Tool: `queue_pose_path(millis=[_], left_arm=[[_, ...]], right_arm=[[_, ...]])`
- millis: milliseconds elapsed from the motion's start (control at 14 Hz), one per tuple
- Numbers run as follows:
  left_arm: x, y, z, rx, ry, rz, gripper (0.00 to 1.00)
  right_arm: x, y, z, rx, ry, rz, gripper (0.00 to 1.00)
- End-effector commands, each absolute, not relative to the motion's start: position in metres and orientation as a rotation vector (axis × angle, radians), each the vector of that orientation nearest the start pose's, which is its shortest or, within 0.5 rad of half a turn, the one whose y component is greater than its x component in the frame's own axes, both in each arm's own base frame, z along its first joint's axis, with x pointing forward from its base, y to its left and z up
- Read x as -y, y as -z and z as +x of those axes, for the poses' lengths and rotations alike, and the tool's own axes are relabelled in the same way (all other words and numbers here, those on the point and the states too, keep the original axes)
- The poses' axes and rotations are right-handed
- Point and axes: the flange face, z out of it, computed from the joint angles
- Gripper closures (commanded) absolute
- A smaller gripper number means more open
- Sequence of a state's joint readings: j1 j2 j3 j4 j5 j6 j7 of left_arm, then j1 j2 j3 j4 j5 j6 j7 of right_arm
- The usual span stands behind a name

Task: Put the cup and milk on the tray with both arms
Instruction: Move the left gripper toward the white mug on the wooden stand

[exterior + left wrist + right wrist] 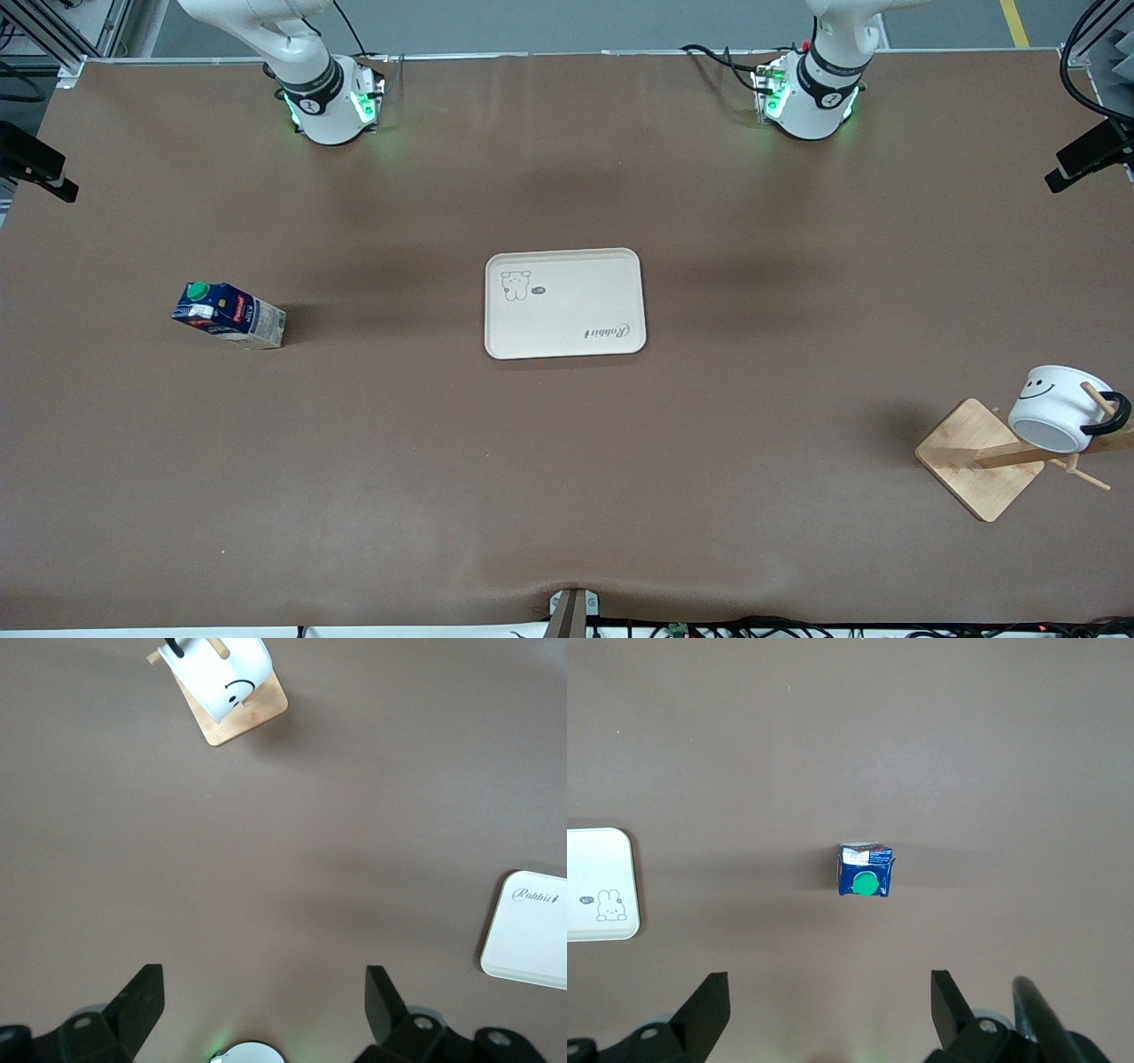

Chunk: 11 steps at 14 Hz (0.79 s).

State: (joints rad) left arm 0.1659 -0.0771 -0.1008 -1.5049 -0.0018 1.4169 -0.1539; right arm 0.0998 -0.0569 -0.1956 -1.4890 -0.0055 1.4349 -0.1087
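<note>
Front view: tray (pixel 564 303) mid-table, bare; milk carton (pixel 229 315) toward right arm's end; smiley mug (pixel 1063 408) hung on wooden rack (pixel 979 458), table corner. Left gripper (pixel 264 1005), right gripper (pixel 830 1008): jaws open, empty.

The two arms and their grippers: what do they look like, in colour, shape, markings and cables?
Both arms are white and rounded, each with a black band bearing a small white mark near the base, left arm, right arm. The round bases glow green, and black cables run to them. The left gripper and the right gripper are black, each with two blocky, wedge-shaped fingers and small round screws on the body.
</note>
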Motion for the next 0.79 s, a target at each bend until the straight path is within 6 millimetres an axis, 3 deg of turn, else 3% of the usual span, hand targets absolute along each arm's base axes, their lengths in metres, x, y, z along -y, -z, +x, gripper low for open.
queue_pose_path(millis=[0,143,357,714], left_arm=[[-0.028,-0.686,0.512,0.306,-0.028,-3.112,0.00],[-0.028,-0.682,0.514,0.304,-0.038,-3.111,0.00],[-0.034,-0.655,0.535,0.310,-0.096,-3.118,0.00],[-0.039,-0.620,0.565,0.326,0.016,-3.078,0.00]], right_arm=[[0.056,-0.681,0.516,0.020,-0.002,-3.141,0.00],[0.057,-0.681,0.516,0.017,-0.002,-3.141,0.00],[0.057,-0.680,0.517,0.015,-0.004,-3.141,0.00],[0.057,-0.680,0.517,0.017,-0.004,-3.141,0.00]])
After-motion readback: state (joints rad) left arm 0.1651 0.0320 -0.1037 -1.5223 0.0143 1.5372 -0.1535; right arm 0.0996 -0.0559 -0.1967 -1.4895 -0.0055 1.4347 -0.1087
